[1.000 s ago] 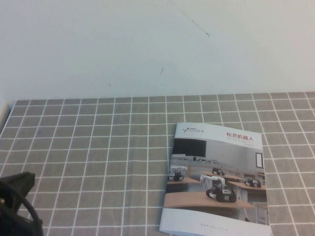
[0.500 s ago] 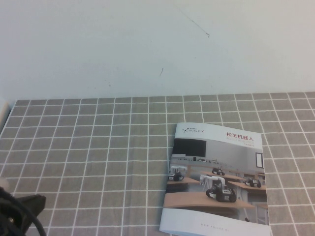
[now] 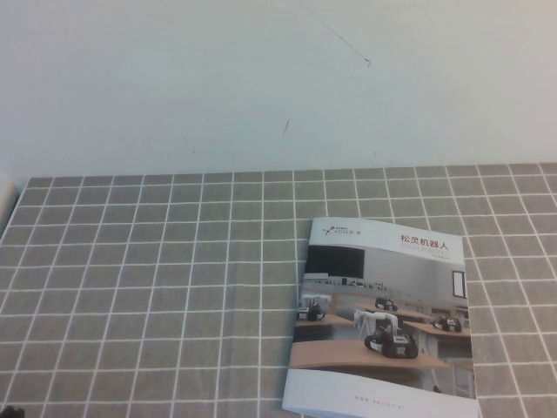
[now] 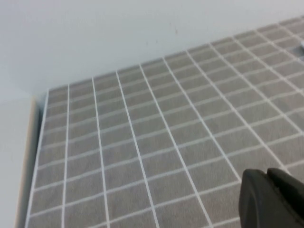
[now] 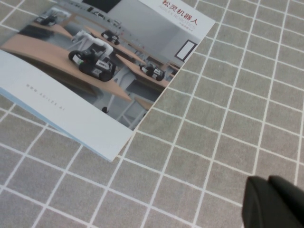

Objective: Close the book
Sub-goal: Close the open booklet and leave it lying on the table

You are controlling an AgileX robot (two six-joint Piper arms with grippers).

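Observation:
The book (image 3: pixel 383 318) lies shut and flat on the grey checked cloth (image 3: pixel 157 287) at the front right, cover up, showing a photo of robots on desks and red Chinese characters. Its cover (image 5: pixel 99 57) also fills the upper left of the right wrist view. My left gripper (image 4: pixel 268 183) hovers shut over bare cloth far from the book, holding nothing. My right gripper (image 5: pixel 273 187) is shut too, above the cloth beside the book's corner, not touching it. Neither gripper appears in the high view.
A pale wall (image 3: pixel 278 78) rises behind the cloth's far edge. A light strip of bare tabletop (image 4: pixel 16 156) borders the cloth on the robot's left.
The left arm, dark at the high view's front left corner, has dropped out of that view. The book has not moved.

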